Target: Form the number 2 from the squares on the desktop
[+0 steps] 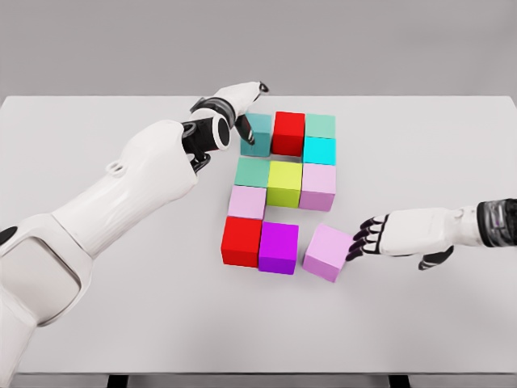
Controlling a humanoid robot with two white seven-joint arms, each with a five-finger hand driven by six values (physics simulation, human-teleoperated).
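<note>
Coloured square blocks (284,184) sit mid-table, nearly shaping a 2.
Right hand (386,236), fingers loosely spread, touches the tilted pale-purple cube (326,252) at near right; left hand (240,103), fingers relaxed, rests by the far teal cube (258,136).

A single head-mounted camera looks steeply down and forward over the white desk (97,339) from fairly close, its far edge crossing the upper frame against a grey wall, both arms reaching in from the lower sides.
</note>
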